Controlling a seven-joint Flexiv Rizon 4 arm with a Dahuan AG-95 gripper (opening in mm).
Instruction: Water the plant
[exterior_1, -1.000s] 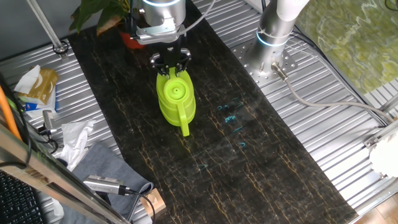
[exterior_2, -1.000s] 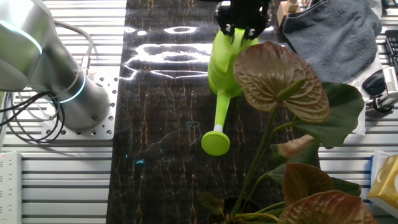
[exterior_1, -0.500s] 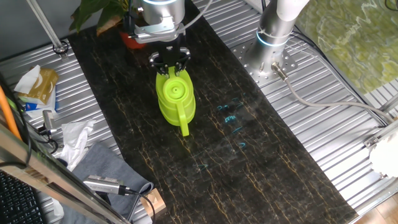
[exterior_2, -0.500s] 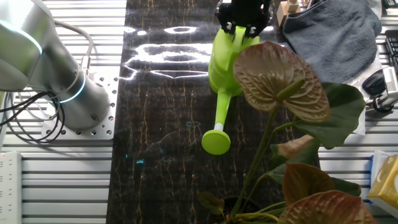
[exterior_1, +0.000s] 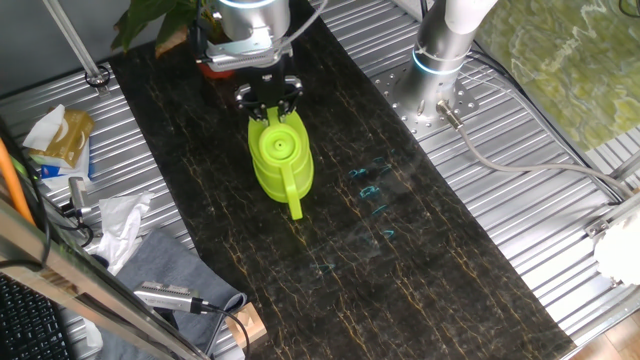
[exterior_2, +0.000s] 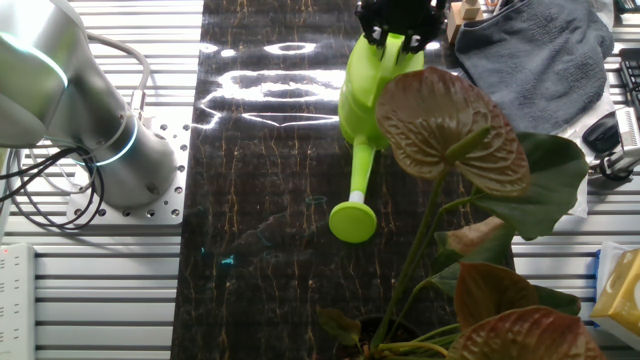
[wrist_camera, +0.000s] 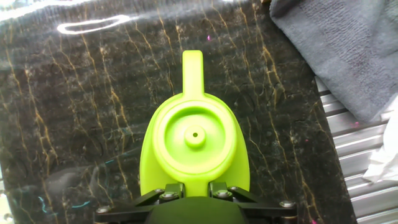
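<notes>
My gripper (exterior_1: 266, 100) is shut on the handle end of the lime-green watering can (exterior_1: 281, 160), which hangs just above the dark marble mat; its spout points toward the plant. The can also shows in the other fixed view (exterior_2: 372, 90) under the gripper (exterior_2: 400, 38), and from above in the hand view (wrist_camera: 194, 149), with the gripper (wrist_camera: 194, 190) clamped on the handle. The plant (exterior_2: 470, 190) with broad leaves stands at the mat's end; its red-orange pot (exterior_1: 208, 62) sits right behind the gripper, leaves (exterior_1: 150, 20) at the top left.
A grey cloth (exterior_1: 170, 265) lies at the mat's left edge, also in the hand view (wrist_camera: 348, 50). Crumpled paper (exterior_1: 125, 225), a bag (exterior_1: 60, 135) and a tool (exterior_1: 170, 297) lie left of the mat. The arm base (exterior_1: 440, 60) stands on the right.
The gripper has moved with the watering can slightly toward the plant; the can has shifted and lifted a little over the mat.
</notes>
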